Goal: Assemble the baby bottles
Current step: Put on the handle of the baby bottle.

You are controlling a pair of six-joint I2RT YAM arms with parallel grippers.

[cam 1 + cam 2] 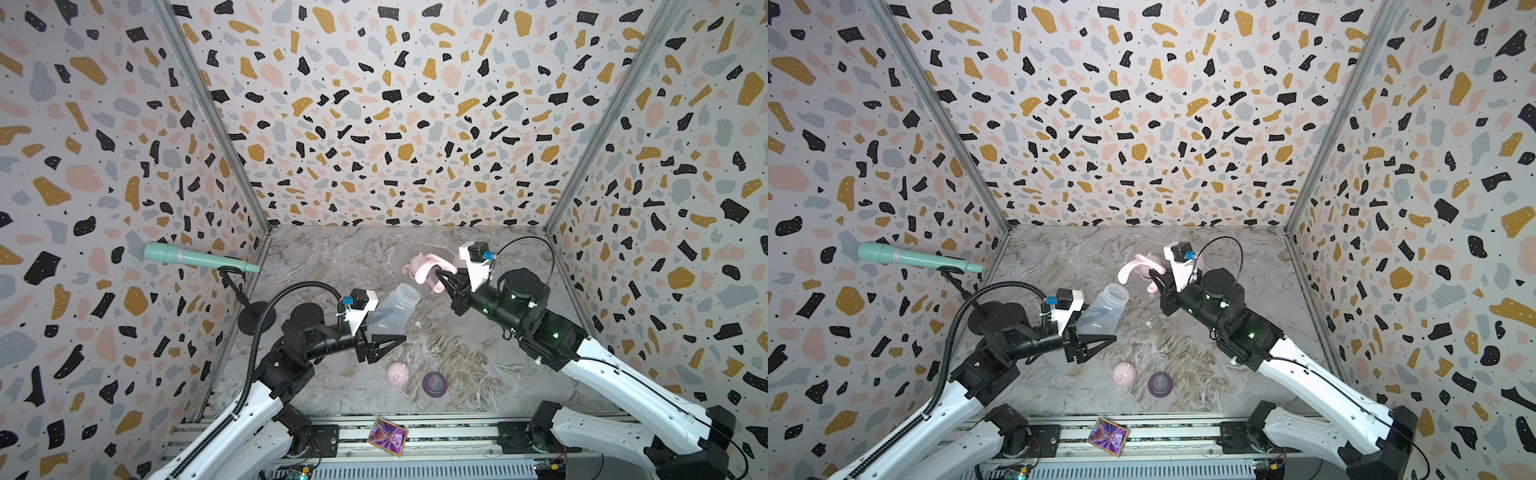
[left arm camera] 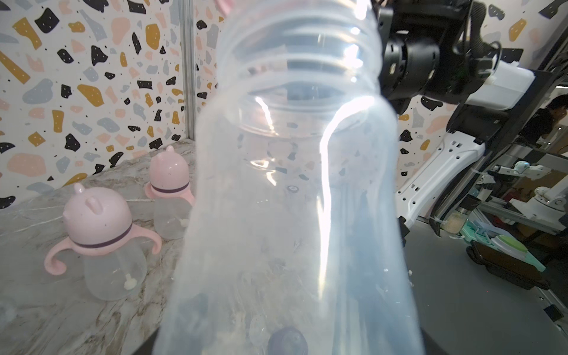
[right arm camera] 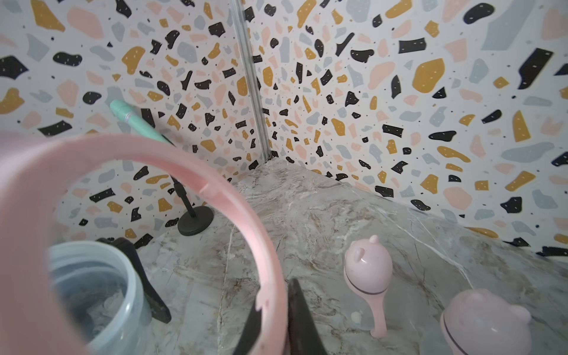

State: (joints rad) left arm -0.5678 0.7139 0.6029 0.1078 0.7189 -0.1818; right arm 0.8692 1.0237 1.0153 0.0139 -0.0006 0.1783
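My left gripper [image 1: 388,330] is shut on the base of a clear bottle [image 1: 392,309] [image 2: 292,184], held tilted above the table with its threaded mouth toward the right arm. A short way from that mouth, my right gripper [image 1: 438,275] [image 3: 273,307] is shut on the rim of a pink two-handled collar [image 1: 430,272] [image 3: 239,215]. Through the collar's ring the bottle mouth [image 3: 92,276] shows. A loose pink dome cap [image 1: 398,374] and a purple teat ring [image 1: 434,383] lie near the front. Two assembled baby bottles [image 2: 98,230] [image 2: 169,178] stand at the back.
A teal microphone [image 1: 199,257] on a black stand [image 1: 255,318] occupies the left side by the wall. A small clear piece [image 1: 433,360] and a tiny white bit [image 1: 417,323] lie mid-table. A colourful card [image 1: 387,436] rests on the front rail. Patterned walls close three sides.
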